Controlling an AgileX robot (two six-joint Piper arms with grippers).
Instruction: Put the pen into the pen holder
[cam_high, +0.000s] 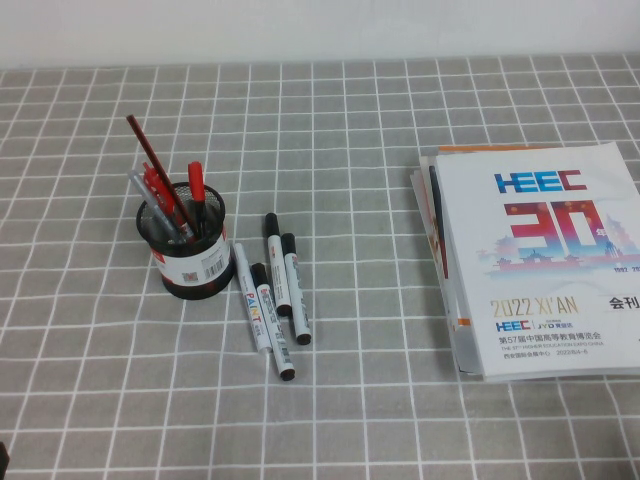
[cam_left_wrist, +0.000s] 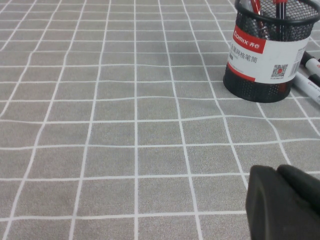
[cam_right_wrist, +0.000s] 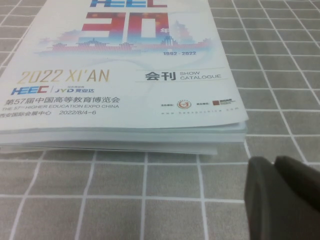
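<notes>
- Grey checked tablecloth (cam_high: 400, 400) is carrying the pen holder (cam_high: 187, 250), and the pen (cam_high: 197, 187) is already standing inside.
- Left gripper (cam_left_wrist: 285, 202) and right gripper (cam_right_wrist: 285, 195) are hanging above the table; their jaw width is seemingly impossible to tell.

"Comix" marks the pen holder (cam_left_wrist: 267, 50); catalogue (cam_right_wrist: 125, 65) reads "2022 XI'AN", seemingly "HEEC".

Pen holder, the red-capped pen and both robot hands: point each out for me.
pen holder (cam_high: 190, 262): high view, on its barcode label.
pen (cam_high: 197, 190): high view, on its red cap, standing in the holder.
left hand (cam_left_wrist: 285, 205): left wrist view, on its dark tip.
right hand (cam_right_wrist: 287, 197): right wrist view, on its dark tip.
</notes>
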